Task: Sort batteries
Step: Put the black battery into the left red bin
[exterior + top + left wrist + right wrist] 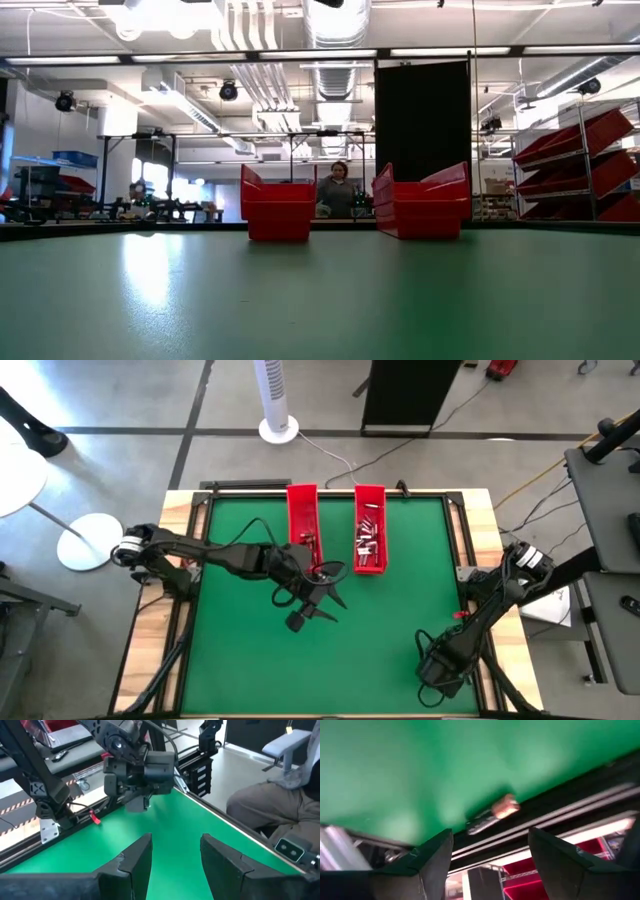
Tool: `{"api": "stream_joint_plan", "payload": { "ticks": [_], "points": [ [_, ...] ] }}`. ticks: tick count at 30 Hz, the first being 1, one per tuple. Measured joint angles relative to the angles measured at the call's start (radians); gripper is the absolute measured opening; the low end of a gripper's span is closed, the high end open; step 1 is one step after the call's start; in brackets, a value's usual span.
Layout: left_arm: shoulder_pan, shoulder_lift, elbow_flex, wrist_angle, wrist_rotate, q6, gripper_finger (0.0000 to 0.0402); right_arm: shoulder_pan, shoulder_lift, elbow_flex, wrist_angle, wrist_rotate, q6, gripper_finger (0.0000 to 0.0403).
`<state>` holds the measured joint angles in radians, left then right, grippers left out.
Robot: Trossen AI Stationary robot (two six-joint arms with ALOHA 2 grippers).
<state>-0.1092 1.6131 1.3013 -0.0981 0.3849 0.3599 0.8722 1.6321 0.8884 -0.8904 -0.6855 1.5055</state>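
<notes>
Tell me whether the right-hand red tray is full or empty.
Partly filled. In the high view the right red tray holds a scatter of batteries toward its near end; its far end shows bare red floor.

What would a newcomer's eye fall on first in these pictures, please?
Two red trays stand side by side at the far edge of the green table; the right one holds a heap of batteries. The left gripper, open and empty, hovers mid-table just before the left tray, while the right gripper moves in on a battery at the near right corner.
</notes>
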Motion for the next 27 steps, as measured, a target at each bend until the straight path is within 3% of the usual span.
{"api": "stream_joint_plan", "payload": {
  "ticks": [10, 16, 27],
  "points": [
    [0.005, -0.001, -0.069, 0.011, -0.001, 0.095, 0.0147, 0.0, 0.0, -0.076, 0.092, -0.058, -0.005, 0.0272],
    [0.006, -0.005, -0.069, 0.016, -0.001, 0.099, 0.0147, -0.009, 0.001, -0.106, 0.224, -0.044, 0.031, 0.0256],
    [0.008, -0.005, -0.069, 0.002, -0.002, 0.094, 0.0147, 0.001, 0.055, -0.107, 0.299, -0.068, 0.101, 0.0227]
  ]
}}
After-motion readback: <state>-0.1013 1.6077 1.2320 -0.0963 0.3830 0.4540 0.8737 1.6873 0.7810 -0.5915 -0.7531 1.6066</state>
